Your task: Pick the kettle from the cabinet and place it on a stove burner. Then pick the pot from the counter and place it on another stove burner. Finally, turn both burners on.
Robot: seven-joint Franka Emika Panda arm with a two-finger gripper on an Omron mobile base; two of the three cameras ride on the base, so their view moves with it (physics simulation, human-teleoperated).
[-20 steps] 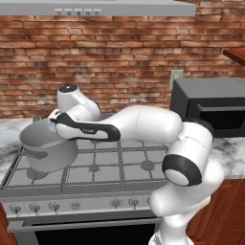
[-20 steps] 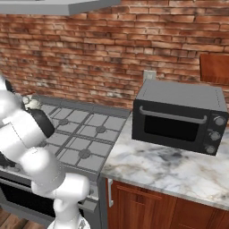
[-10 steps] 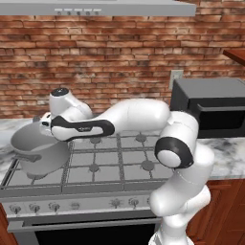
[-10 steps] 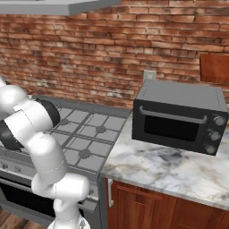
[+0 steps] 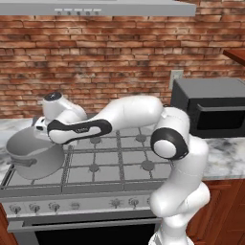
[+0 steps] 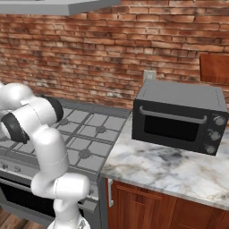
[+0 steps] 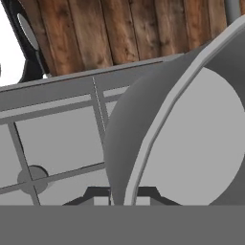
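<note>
The pot (image 5: 33, 155) sits at the lower left of the left base picture, over the stove's (image 5: 115, 158) front left burner; whether it rests on the grate or hangs just above is hard to tell. In the hand picture its rim (image 7: 158, 129) runs up from bottom centre, with the jaws clamped on it. Further back, the oven (image 6: 179, 116) stands on the marble table (image 6: 165, 165) at the right, before the brick wall (image 6: 89, 49).

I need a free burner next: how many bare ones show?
4 burners: middle column back and front, right column back and front. The pot and arm may hide the left column's.
</note>
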